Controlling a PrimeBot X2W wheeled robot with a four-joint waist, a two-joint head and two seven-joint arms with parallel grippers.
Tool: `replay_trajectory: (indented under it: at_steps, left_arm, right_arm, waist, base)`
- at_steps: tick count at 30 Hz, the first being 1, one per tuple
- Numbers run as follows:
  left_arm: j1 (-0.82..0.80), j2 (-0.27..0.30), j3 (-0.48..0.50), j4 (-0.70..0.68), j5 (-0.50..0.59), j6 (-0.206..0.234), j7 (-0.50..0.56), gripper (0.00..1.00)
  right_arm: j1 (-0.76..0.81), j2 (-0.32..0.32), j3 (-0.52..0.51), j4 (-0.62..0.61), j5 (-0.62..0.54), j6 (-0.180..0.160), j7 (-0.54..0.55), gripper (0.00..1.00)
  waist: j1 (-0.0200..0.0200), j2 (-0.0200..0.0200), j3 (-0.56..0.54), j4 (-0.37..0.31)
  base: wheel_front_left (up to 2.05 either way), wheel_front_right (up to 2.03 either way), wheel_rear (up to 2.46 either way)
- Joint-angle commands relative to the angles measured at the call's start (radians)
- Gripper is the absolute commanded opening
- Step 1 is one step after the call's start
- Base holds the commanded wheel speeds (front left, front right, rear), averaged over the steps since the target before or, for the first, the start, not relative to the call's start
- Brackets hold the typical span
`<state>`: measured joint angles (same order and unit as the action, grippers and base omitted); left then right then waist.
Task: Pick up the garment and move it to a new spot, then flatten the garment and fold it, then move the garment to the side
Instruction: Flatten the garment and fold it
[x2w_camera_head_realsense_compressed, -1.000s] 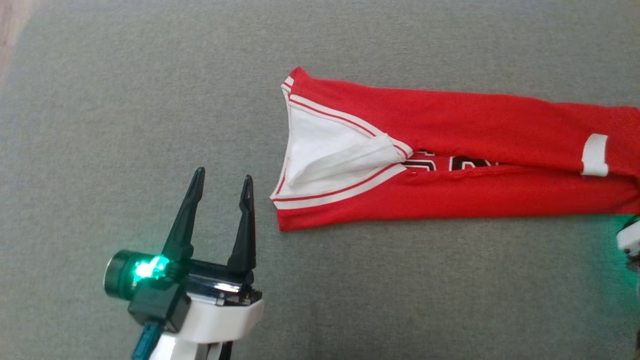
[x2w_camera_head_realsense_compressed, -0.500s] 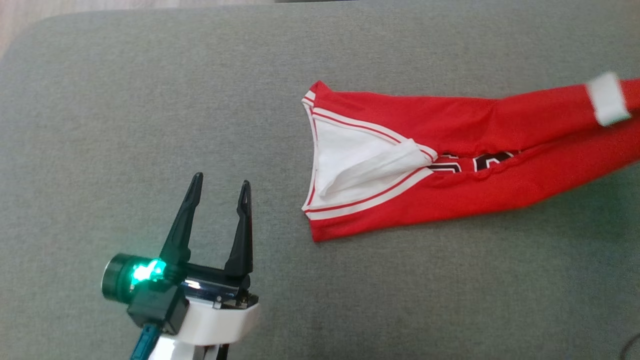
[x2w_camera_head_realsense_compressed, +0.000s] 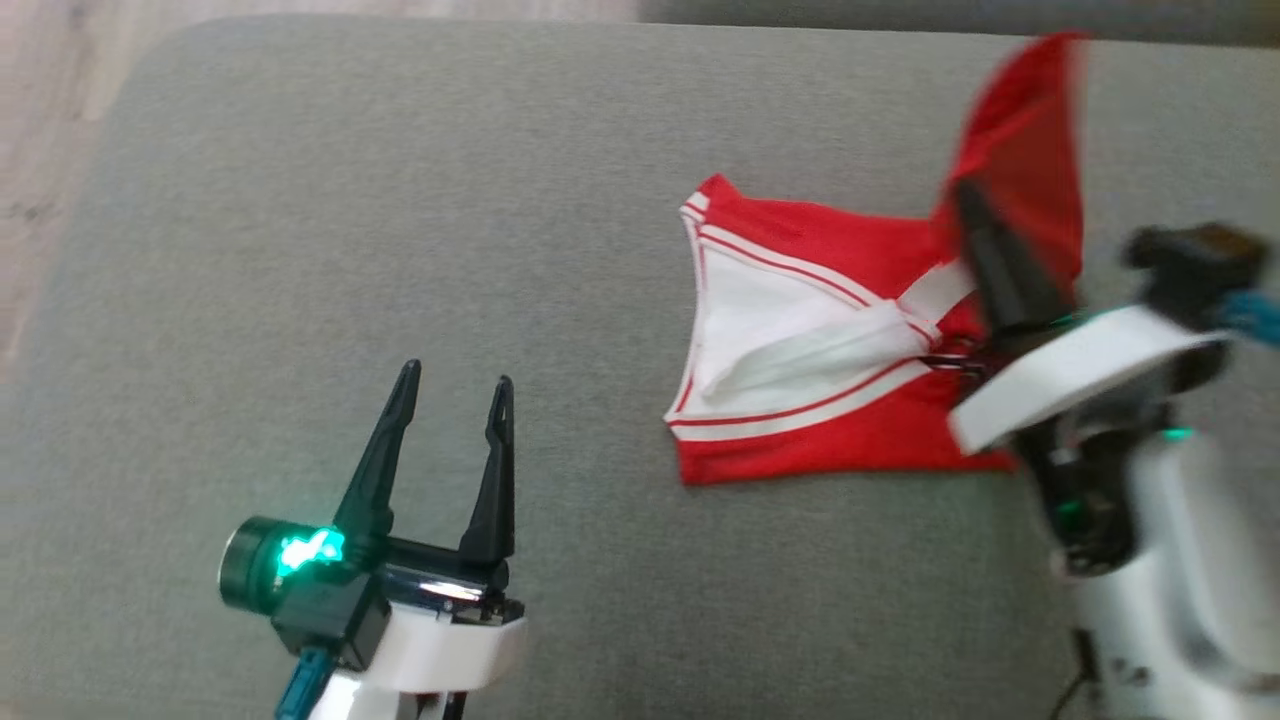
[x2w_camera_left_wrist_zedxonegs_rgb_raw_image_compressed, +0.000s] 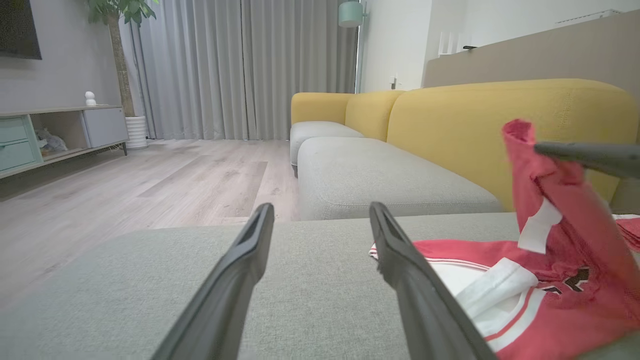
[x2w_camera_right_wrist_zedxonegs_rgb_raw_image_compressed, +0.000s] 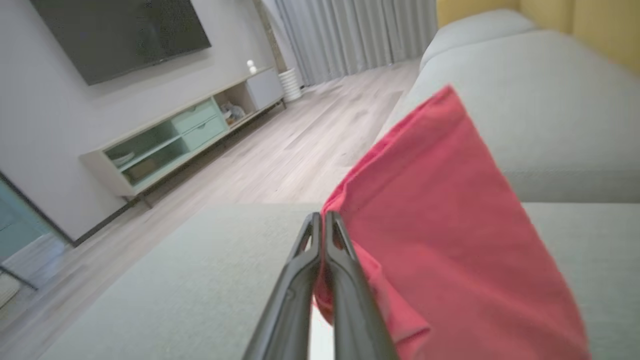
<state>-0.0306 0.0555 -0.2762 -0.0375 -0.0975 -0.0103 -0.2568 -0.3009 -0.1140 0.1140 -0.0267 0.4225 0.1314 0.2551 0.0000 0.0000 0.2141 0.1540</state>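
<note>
garment (x2w_camera_left_wrist_zedxonegs_rgb_raw_image_compressed: 550, 320) lettering (x2w_camera_left_wrist_zedxonegs_rgb_raw_image_compressed: 577, 278) mostly hidden, unreadable

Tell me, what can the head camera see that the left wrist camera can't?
Head view's extras: the green light on the left wrist and the right arm's white shell. Left wrist view's extras: the yellow sofa back, curtains and a plant. Both: the red shirt on the grey cushion, the open left gripper, and the right gripper holding one end of the shirt up.

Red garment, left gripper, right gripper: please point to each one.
red garment (x2w_camera_head_realsense_compressed: 850, 448), head view, red panel below the white stripe.
left gripper (x2w_camera_head_realsense_compressed: 455, 375), head view, midway between its fingertips.
right gripper (x2w_camera_right_wrist_zedxonegs_rgb_raw_image_compressed: 322, 216), right wrist view, midway between its fingertips.
</note>
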Motion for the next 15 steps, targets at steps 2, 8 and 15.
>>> replay_trajectory:
  at_steps: [2, 8, 15]
  left_arm:
    - [-0.008, -0.005, 0.02, -0.025, -0.013, 0.0, -0.005, 1.0]
    - [-0.012, -0.005, 0.011, -0.026, -0.024, 0.011, -0.005, 1.0]
    - [-0.018, -0.005, 0.006, -0.024, -0.031, 0.017, -0.005, 1.0]
  right_arm:
    - [-0.047, 0.022, 0.081, 0.013, 0.009, -0.001, -0.013, 0.0]
    - [-0.056, 0.046, 0.2, 0.124, 0.025, -0.001, -0.043, 0.0]
    - [-0.085, 0.063, 0.325, 0.285, 0.071, -0.001, -0.114, 1.0]
  waist:
    - [0.0, 0.0, -0.002, 0.036]
    - [0.0, 0.0, 0.007, 0.071]
    - [0.0, 0.0, 0.019, 0.088]
  base:
    - [0.0, 0.0, 0.0]
    - [0.0, 0.0, 0.0]
    - [0.0, 0.0, 0.0]
